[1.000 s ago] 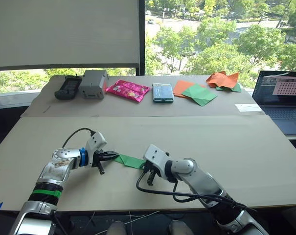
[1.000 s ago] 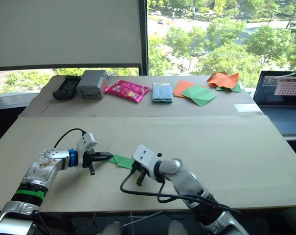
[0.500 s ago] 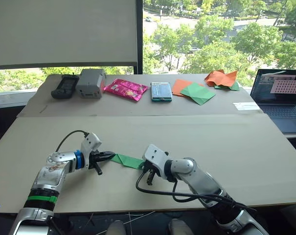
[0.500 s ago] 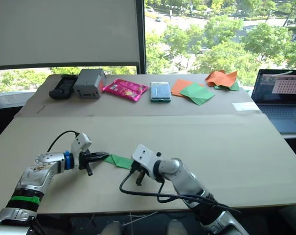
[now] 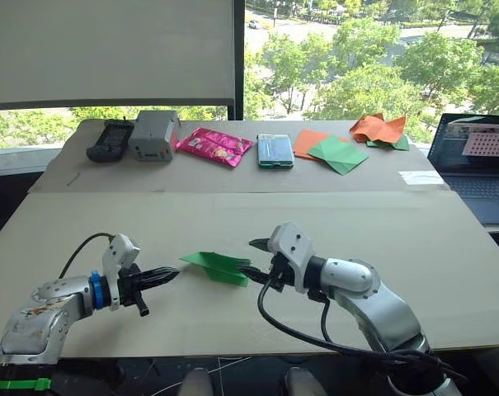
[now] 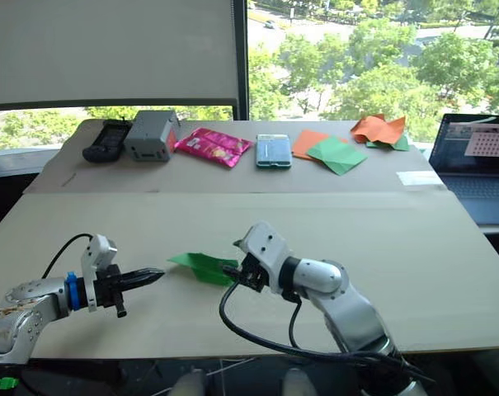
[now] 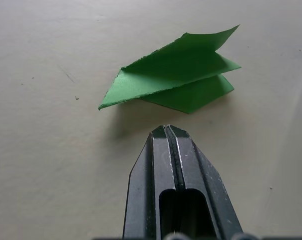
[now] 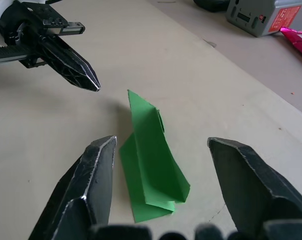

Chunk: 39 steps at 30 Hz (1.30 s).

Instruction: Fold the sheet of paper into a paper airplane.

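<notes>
The small, pointed, bright green paper airplane [image 5: 217,266] lies free between the pressed-together left gripper [image 5: 170,275] and the spread right gripper [image 5: 251,257]; being light and easily crushed, it is judged best pinched gently along its layered central fold.

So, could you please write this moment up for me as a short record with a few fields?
paper airplane: folded bright green paper lying free on the table, between the two end effectors
left end effector: shut, empty, tip pointing at the airplane with a gap between
right end effector: open, one finger on each side of the airplane, not touching it
far side of the table: pink packet, grey box, loose orange and green papers, laptop
</notes>
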Tool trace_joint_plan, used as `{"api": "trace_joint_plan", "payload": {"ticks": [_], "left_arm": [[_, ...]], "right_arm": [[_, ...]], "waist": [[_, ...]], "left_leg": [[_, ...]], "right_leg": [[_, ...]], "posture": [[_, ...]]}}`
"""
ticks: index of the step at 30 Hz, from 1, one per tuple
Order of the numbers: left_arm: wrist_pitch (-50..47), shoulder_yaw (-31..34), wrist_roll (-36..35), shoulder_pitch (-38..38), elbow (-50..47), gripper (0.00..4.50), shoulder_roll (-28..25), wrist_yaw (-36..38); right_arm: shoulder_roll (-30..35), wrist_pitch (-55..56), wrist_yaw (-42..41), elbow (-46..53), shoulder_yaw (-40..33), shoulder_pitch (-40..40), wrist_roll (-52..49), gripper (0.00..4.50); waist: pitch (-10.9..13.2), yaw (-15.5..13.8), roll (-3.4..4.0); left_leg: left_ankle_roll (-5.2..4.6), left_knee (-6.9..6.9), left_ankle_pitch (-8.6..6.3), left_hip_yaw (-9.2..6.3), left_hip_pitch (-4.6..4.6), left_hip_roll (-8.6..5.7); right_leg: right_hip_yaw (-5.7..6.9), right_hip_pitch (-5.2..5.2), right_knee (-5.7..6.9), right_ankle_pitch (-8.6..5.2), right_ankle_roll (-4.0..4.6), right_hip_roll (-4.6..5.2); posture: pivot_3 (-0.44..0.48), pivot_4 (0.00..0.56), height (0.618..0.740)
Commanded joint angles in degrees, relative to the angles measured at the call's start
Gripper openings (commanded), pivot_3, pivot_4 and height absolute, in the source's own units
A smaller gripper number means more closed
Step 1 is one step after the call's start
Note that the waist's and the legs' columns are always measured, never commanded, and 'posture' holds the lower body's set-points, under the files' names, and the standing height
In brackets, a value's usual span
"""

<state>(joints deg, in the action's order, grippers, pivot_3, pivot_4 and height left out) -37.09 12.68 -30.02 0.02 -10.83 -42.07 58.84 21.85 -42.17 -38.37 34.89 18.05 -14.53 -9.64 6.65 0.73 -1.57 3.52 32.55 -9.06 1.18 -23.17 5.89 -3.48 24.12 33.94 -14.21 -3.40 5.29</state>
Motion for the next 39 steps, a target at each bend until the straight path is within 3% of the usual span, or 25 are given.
{"api": "trace_joint_plan", "payload": {"ticks": [1,11,13,22,28,39], "left_arm": [[-0.63,2.27,-2.53,0.55,-3.39,0.54,-0.28,-1.19],[-0.53,1.96,-3.32,1.01,-4.15,3.91,-1.01,-3.05],[-0.63,2.17,-3.80,1.31,-4.47,4.42,-0.86,-3.32],[-0.44,2.67,-5.07,2.77,-7.14,4.42,-0.33,-5.28],[-0.34,2.67,-5.49,2.75,-9.56,4.42,-0.98,-5.96],[-0.22,2.22,-5.35,2.02,-9.65,4.42,-0.70,-6.77]], "right_arm": [[0.56,2.22,-0.34,2.15,-0.47,0.32,-1.58,4.50],[-3.25,0.56,-2.00,-6.20,1.37,-3.73,-6.30,4.50],[-4.54,0.74,-2.23,-9.84,2.18,-4.91,-6.56,4.50],[-8.43,-0.23,-3.31,-22.76,1.44,-9.72,-7.53,4.50],[-9.77,-4.39,-2.78,-25.20,-2.08,-12.21,-10.74,4.50],[-9.49,-2.69,-0.94,-28.65,-1.84,-14.45,-9.23,4.50]], "waist": [[0.23,0.12,0.04],[0.39,0.21,0.07],[0.38,0.19,0.07],[0.36,0.06,0.04],[0.36,0.11,0.05],[0.34,0.14,0.06]], "left_leg": [[0.00,0.11,0.00,0.01,0.01,0.00],[0.01,0.13,-0.01,-0.01,0.06,0.02],[-0.01,0.12,-0.02,-0.01,0.08,0.02],[-0.01,0.13,-0.02,-0.01,0.12,0.02],[-0.01,0.13,-0.02,-0.02,0.13,0.02],[-0.01,0.13,-0.02,-0.03,0.19,0.02]], "right_leg": [[0.01,0.00,-0.06,0.00,0.00,0.04],[0.13,0.15,-0.32,0.17,0.28,0.03],[0.12,0.15,-0.28,0.18,0.28,0.01],[0.11,0.15,0.05,0.20,0.32,-0.01],[0.10,0.14,0.09,0.21,0.31,-0.02],[0.09,0.11,0.13,0.23,0.30,-0.07]], "posture": [[0.000,0.150,0.720],[0.000,0.150,0.720],[0.000,0.150,0.720],[0.000,0.150,0.720],[0.000,0.150,0.720],[0.000,0.150,0.720]]}}
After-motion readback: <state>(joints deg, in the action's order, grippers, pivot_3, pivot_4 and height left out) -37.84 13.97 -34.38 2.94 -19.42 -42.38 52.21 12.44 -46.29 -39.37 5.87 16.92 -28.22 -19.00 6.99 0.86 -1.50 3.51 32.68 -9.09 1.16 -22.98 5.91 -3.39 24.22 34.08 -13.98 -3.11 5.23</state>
